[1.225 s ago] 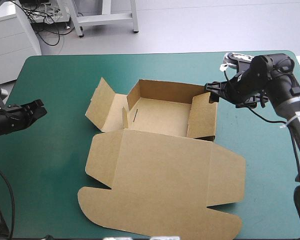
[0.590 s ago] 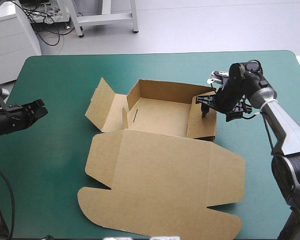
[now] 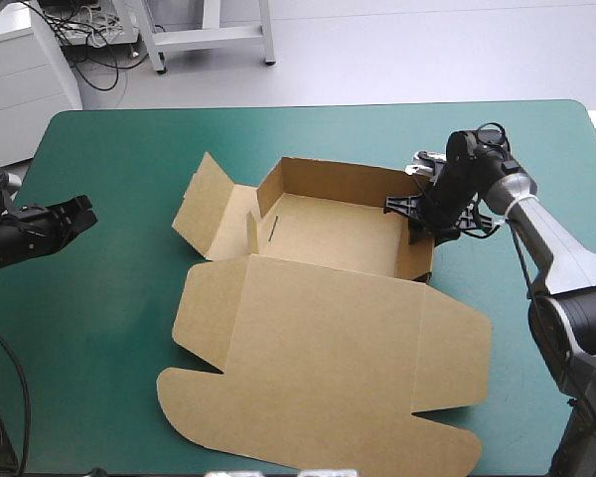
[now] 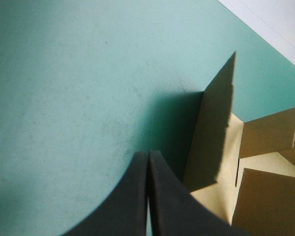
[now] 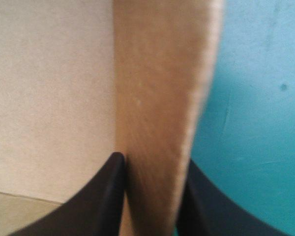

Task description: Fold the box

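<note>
Since the earlier frames, the right gripper [image 3: 413, 211] had come down onto the box's right wall [image 5: 162, 98], near the far right corner. That arm reached in from the right with its wrist bent down. Its black fingers [image 5: 105, 191] straddled the wall's top edge, one inside the tray and one outside, closing on the board. The left arm had barely shifted. It hung low over the teal-green cover [image 3: 109, 328] near the table's left edge, well apart from the box. The left gripper [image 3: 77, 212] was pinched closed, its tips meeting and pointing toward the left flap [image 3: 204, 204].

The box sat in the middle of the table as an open tray. Its far and right walls were raised, its left flap leaned outward, and a small tab [image 3: 250, 234] stood upright beside that flap. The lid [image 3: 318, 378] lay flat toward the near edge. The tray's floor [image 3: 328, 231] showed a short dark slit [image 3: 274, 227] near its left side.
</note>
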`<control>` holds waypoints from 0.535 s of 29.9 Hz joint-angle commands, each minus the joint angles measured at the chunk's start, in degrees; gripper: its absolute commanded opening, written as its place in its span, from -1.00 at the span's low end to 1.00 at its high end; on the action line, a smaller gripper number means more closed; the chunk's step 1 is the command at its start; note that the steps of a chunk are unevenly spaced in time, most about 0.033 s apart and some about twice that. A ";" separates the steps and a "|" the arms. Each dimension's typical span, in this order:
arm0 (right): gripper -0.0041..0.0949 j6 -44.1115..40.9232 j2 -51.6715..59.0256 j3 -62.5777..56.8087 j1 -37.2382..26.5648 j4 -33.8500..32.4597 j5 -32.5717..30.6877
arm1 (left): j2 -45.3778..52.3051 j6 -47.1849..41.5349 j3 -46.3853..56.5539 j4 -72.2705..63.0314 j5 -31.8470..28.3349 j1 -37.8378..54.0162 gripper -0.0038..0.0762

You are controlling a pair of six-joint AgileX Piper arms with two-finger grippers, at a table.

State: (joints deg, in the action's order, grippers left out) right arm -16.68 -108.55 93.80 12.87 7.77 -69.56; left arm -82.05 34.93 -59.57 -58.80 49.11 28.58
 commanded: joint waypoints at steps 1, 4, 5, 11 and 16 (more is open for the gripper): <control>-0.96 0.51 2.88 1.32 -0.23 0.00 -0.57 | 2.22 -0.18 -1.51 -2.99 -0.39 -0.43 -0.98; -0.95 0.51 2.88 1.32 -0.23 0.00 -1.01 | 2.22 -0.18 -1.51 -2.99 -0.39 -0.43 -0.98; -0.95 0.68 2.88 1.32 -0.23 0.00 -1.08 | 2.22 -0.18 -1.51 -2.99 -0.39 -0.43 -0.98; -0.95 3.52 4.39 1.32 -0.23 0.48 0.15 | 2.22 -0.18 -1.51 -3.10 -1.31 -0.43 -0.99; -0.95 8.47 8.46 1.32 -0.23 0.81 2.49 | 2.22 -0.18 -1.51 -3.10 -2.74 -0.43 -0.98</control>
State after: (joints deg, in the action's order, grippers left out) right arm -11.47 -106.28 93.47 12.88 7.12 -68.63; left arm -82.05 34.93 -59.57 -58.80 47.56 28.58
